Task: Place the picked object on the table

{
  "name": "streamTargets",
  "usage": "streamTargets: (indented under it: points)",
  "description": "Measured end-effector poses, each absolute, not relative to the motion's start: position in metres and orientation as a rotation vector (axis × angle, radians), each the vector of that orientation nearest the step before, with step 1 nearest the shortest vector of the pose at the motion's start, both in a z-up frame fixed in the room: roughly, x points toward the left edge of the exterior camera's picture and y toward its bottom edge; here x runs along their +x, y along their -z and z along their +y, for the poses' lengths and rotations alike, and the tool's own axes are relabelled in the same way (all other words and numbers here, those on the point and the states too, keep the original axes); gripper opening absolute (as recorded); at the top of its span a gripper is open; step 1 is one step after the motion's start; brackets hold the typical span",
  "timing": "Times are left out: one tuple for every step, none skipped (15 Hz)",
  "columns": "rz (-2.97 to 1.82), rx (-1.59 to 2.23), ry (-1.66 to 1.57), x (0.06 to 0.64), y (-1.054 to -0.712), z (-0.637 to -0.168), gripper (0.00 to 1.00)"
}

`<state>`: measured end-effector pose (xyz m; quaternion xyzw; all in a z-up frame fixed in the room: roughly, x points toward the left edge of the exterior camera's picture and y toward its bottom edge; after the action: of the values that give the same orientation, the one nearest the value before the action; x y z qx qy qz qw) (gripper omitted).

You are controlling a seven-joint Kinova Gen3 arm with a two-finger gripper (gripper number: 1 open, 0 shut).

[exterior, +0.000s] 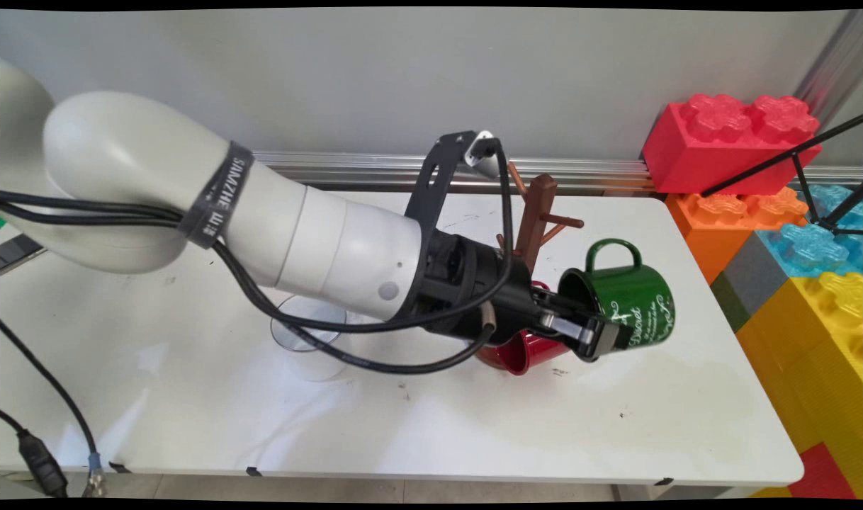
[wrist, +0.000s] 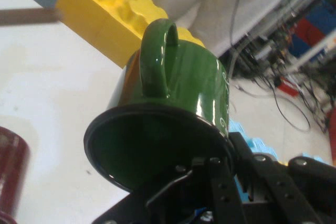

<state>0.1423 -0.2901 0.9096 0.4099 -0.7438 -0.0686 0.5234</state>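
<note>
Main view: tool (exterior: 593, 333) gripping green mug (exterior: 633, 297)

Mug (exterior: 633, 301) right of rack (exterior: 538, 212), above table (exterior: 474, 425).

The green mug (exterior: 633, 301) looks like glossy enamelled metal; the red mug (exterior: 527, 352) is glossy too. The mug tree (exterior: 538, 216) is matt brown wood, the table (exterior: 474, 425) smooth and white.
</note>
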Motion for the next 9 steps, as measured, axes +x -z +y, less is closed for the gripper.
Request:
streamTargets:
  points:
    - [-1.802, 0.949, 0.167, 0.143, -0.914, -0.287, 0.0]
    - [-1.821, 0.921, 0.159, 0.145, -0.917, -0.284, 0.0]
    - [-1.845, 0.891, 0.142, 0.146, -0.92, -0.281, 0.0]
    - [-1.866, 0.871, 0.126, 0.149, -0.92, -0.28, 0.0]
    - [-1.888, 0.853, 0.104, 0.151, -0.92, -0.28, 0.0]
    - [-1.902, 0.845, 0.09, 0.153, -0.919, -0.28, 0.0]
    - [-1.92, 0.839, 0.068, 0.157, -0.917, -0.282, 0.0]
    - [-1.943, 0.834, 0.043, 0.161, -0.915, -0.285, 0.0]
    - [-1.97, 0.831, 0.021, 0.165, -0.913, -0.287, 0.0]
